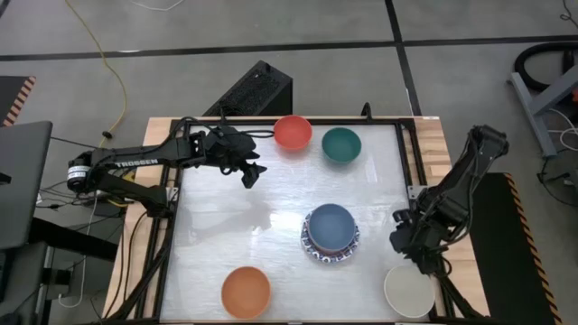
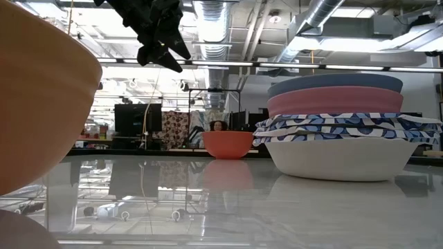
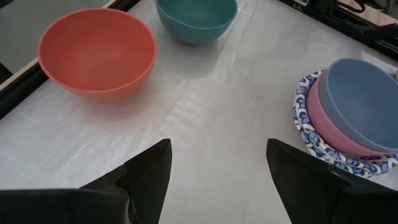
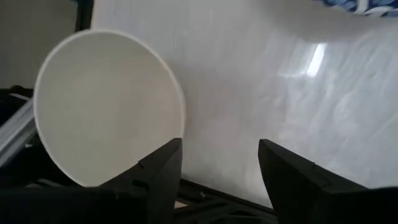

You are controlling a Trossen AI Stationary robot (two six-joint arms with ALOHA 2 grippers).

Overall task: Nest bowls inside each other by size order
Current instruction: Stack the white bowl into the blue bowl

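A stack stands right of the table's centre: the blue bowl (image 1: 330,223) in the pink bowl (image 2: 335,101), inside the patterned-rim bowls (image 1: 316,250). The red bowl (image 1: 293,132) and teal bowl (image 1: 341,144) stand at the far edge. The orange bowl (image 1: 246,292) stands at the near edge, the cream bowl (image 1: 409,290) at the near right corner. My left gripper (image 1: 252,173) is open and empty, above the table at the far left, near the red bowl (image 3: 96,51). My right gripper (image 1: 424,264) is open and empty, above the table, just beyond the cream bowl (image 4: 109,106).
Black frame rails (image 1: 411,153) run along the table's edges. A dark box (image 1: 256,90) lies beyond the far edge. The white table top (image 1: 244,226) is bare between the stack and the left rail.
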